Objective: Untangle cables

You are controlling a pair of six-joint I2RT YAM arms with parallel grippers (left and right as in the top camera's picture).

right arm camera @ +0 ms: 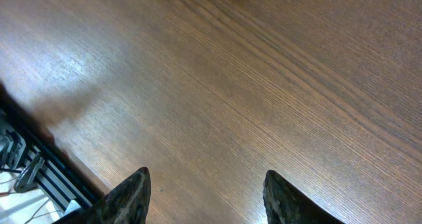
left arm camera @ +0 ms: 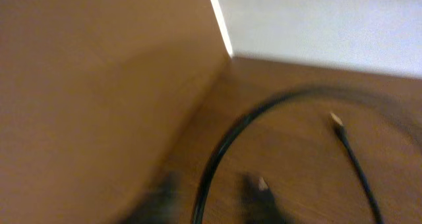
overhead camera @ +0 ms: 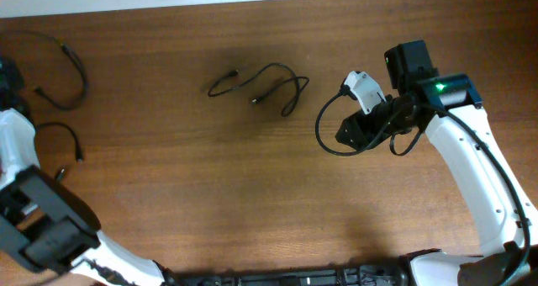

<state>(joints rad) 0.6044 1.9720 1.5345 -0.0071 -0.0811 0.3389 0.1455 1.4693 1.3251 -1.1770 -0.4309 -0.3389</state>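
From overhead, with twelve o'clock at the far edge of the table, we find the far-left cable at about ten o'clock, lying as an open hook-shaped curve. Just below it, near nine o'clock, the lower-left cable arcs beside the white left arm. The left wrist view is badly blurred. In it the left gripper shows only as two dark smears at six o'clock, with a black arc of cable sweeping up between them and a thin plug-tipped cord lying apart at four o'clock. That hand is released, neither clenched nor grasping the arc. At twelve o'clock of the table's middle lies the middle cable bundle, a loose set of loops with two plug ends, well apart from both arms. At three o'clock the right gripper hangs over bare wood. Its two dark fingertips stand apart with nothing between them, so it is released and empty. A black wire loop hangs at its wrist, on the nine o'clock side.
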